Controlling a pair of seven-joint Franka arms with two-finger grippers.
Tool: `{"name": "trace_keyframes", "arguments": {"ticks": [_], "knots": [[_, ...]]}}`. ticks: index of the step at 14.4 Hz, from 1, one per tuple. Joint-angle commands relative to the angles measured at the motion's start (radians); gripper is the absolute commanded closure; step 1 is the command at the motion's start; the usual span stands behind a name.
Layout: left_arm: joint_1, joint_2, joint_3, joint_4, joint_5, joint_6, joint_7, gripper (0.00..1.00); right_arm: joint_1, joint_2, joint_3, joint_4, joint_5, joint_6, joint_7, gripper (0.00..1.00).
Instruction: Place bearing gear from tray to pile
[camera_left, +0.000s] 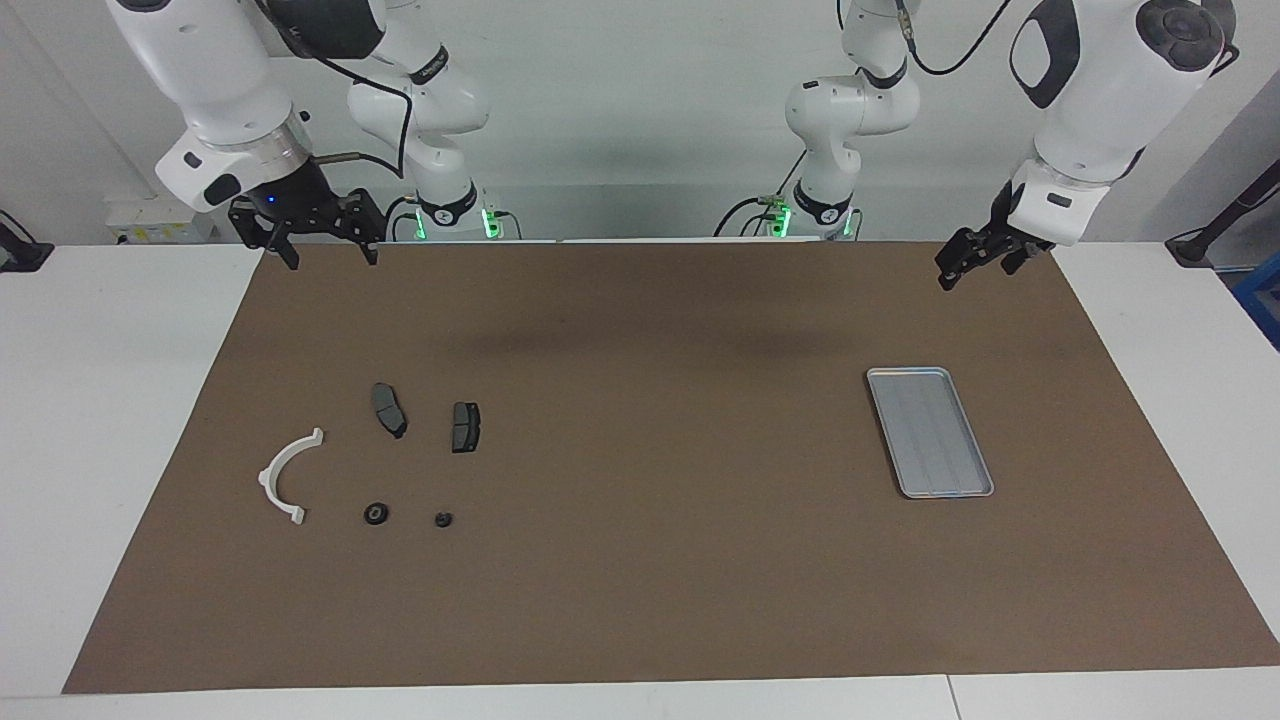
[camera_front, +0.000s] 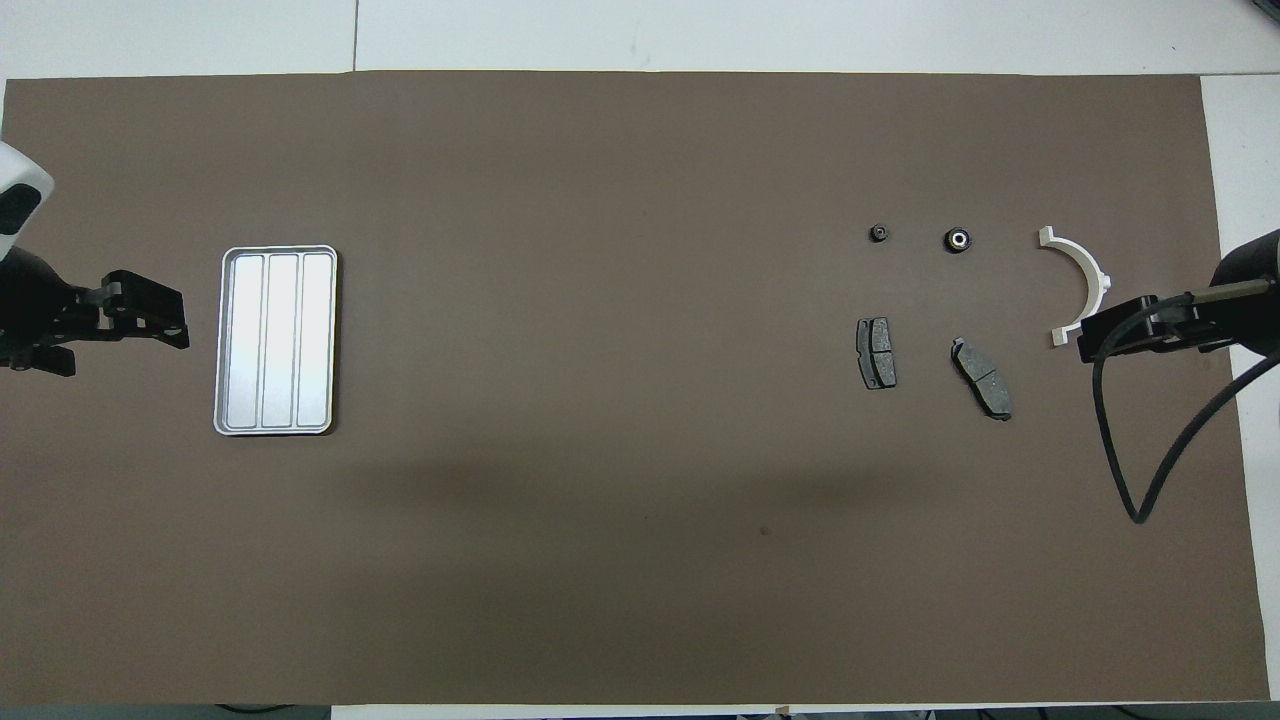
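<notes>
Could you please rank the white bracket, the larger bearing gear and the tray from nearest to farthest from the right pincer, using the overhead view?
From the right pincer:
1. White bracket, beside it.
2. Larger bearing gear, in the pile.
3. Tray, at the left arm's end.

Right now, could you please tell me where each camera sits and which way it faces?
Facing view: high across the table, looking at both robots; whole arms show, the right gripper and left gripper raised and open.
Overhead view: high above the robots' end, looking steeply down; only the left gripper and right gripper show.
Both share the tray, the white bracket, half a turn apart.
</notes>
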Motion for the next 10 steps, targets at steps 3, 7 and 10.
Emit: {"name": "trace_keyframes", "arguments": {"ticks": [3,7,10], "knots": [[0.008,-0.021,-0.005,-0.012,-0.010,-0.011,0.006,0.00,0.002,0.003,0.000,-0.010,-0.042,0.124,-0.016,0.00],[0.008,-0.021,-0.005,-0.012,-0.010,-0.012,0.005,0.00,0.002,0.005,0.000,-0.012,-0.041,0.113,-0.016,0.00],[0.008,-0.021,-0.005,-0.012,-0.010,-0.012,0.005,0.00,-0.002,0.005,0.001,-0.013,-0.041,0.108,-0.016,0.00]]}}
